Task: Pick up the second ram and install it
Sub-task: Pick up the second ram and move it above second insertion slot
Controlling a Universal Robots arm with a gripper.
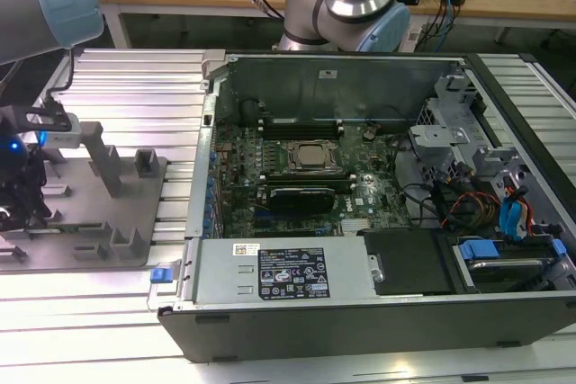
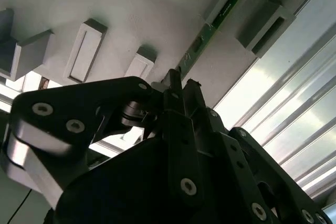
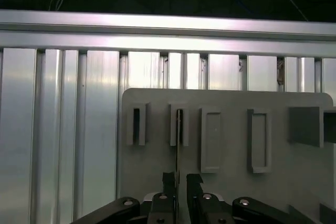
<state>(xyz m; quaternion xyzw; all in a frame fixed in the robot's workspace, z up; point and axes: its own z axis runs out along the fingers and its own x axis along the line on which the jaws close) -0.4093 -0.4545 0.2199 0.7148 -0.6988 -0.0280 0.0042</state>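
- The tool [image 3: 180, 178] is seen low over the grey holder plate [image 3: 226, 98], at the exterior view's left; it is built of black, matt linkage bars studded with bright screw heads.
- Its two fingers [image 3: 169, 179] are held slightly spread, one on each side of the second ram [image 3: 177, 140], and a narrow gap is left beside the board.
- The second ram is stood on its edge in a slotted upright post of the holder plate, so that in the first wrist view it is shown as a thin dark line.
- In the second wrist view the same board [image 2: 210, 30] is shown as a long, narrow green strip running from the fingertips into a rectangular post.
- The plate is smooth and dull, with several hollow oblong posts raised from it.
- The plate is laid on a desk [image 1: 135, 87] of ribbed, shiny aluminium profiles.
- An opened metal computer case [image 1: 360, 312] is set beside the plate, and a green motherboard [image 1: 360, 164] with a square silver CPU socket [image 1: 312, 157] is exposed inside it.
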